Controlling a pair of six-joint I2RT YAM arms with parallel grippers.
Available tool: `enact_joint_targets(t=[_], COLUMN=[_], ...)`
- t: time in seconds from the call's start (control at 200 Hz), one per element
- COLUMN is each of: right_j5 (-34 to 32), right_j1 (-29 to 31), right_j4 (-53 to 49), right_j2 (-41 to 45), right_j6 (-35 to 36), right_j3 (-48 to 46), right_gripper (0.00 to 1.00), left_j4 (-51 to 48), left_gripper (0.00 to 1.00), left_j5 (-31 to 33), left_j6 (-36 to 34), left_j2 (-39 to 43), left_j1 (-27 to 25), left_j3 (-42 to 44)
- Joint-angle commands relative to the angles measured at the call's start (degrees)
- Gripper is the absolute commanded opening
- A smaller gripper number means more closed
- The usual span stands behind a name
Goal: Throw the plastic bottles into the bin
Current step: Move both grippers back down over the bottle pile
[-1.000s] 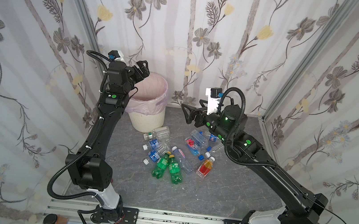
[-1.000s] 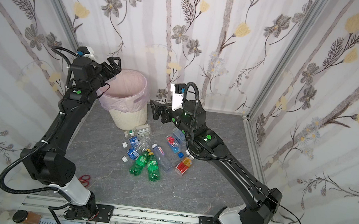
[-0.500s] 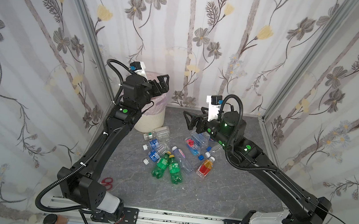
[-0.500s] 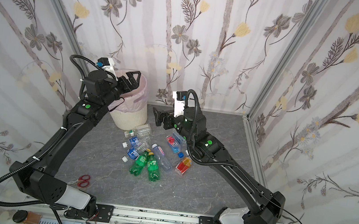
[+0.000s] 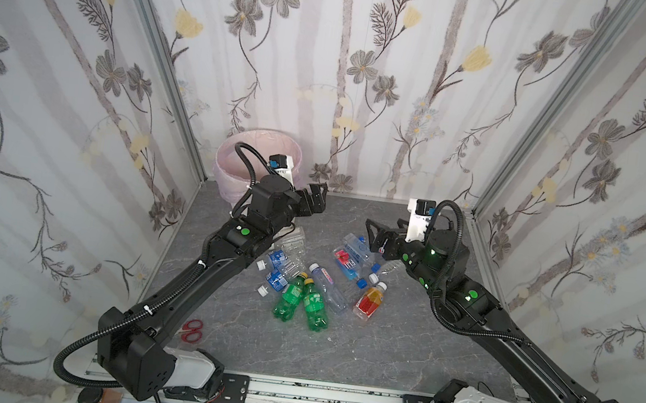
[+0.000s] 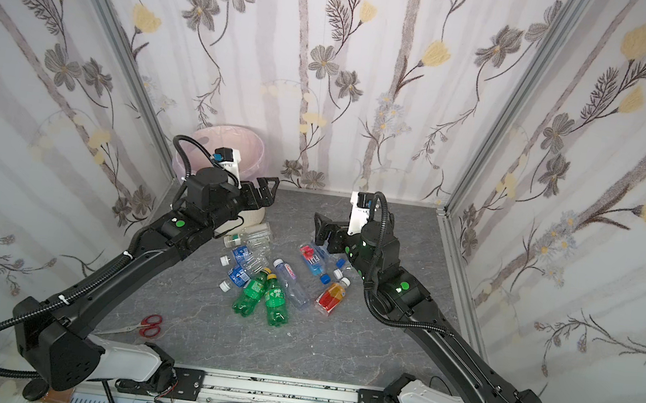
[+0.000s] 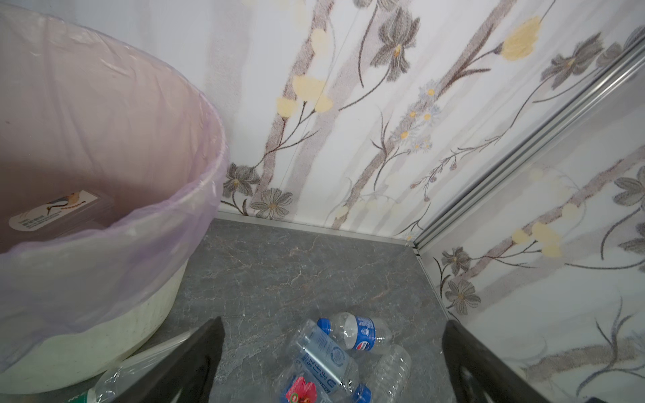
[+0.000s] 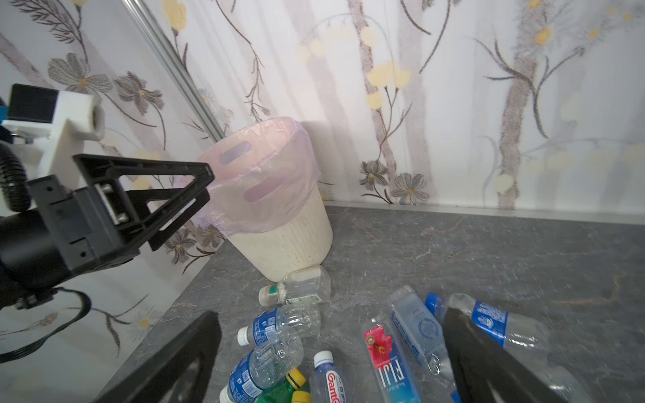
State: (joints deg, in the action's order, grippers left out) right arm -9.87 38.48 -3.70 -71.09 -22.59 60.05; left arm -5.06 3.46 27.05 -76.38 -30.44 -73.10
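Bin (image 5: 227, 176), left of centre, holds one clear bottle (image 7: 52, 211).
Left gripper (image 5: 315, 199) has swung off it toward the middle; its jaws and the right gripper's (image 5: 375, 238) are spread, empty.

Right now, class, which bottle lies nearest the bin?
The clear bottle with the white-and-green cap, on its side at the foot of the bin; all other bottles lie farther out.
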Motion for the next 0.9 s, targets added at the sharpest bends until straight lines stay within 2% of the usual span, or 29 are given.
enact_joint_targets(t=[0.0, 0.195, 0.485, 0.664, 0.894], right_j5=[-2.1, -1.8, 4.6, 8.4, 8.7], right_j1=[-1.9, -3.0, -2.9, -1.7, 1.8], right_j4=[-3.6, -5.9, -3.0, 1.1, 2.4], right_j2=[2.0, 2.1, -0.8, -6.1, -14.9], right_j6=[-5.8, -12.8, -18.4, -20.2, -21.8], right_j3=[-5.0, -15.4, -27.0, -28.2, -25.1], right_gripper=[1.0, 1.0, 1.0, 0.98, 0.9], left_j4=[-0.9, -0.9, -0.8, -0.5, -0.3], left_gripper=[1.0, 1.0, 1.0, 1.0, 1.0], left_j5=[4.3, 7.7, 12.4, 12.5, 10.5], left_j6=[-0.4, -0.6, 1.8, 7.7, 9.0], left_j2=[1.1, 0.8, 3.7, 1.7, -2.9], left_j1=[-2.3, -7.6, -11.8, -12.5, -12.6], left_j3=[3.0, 7.7, 14.7, 17.3, 16.0])
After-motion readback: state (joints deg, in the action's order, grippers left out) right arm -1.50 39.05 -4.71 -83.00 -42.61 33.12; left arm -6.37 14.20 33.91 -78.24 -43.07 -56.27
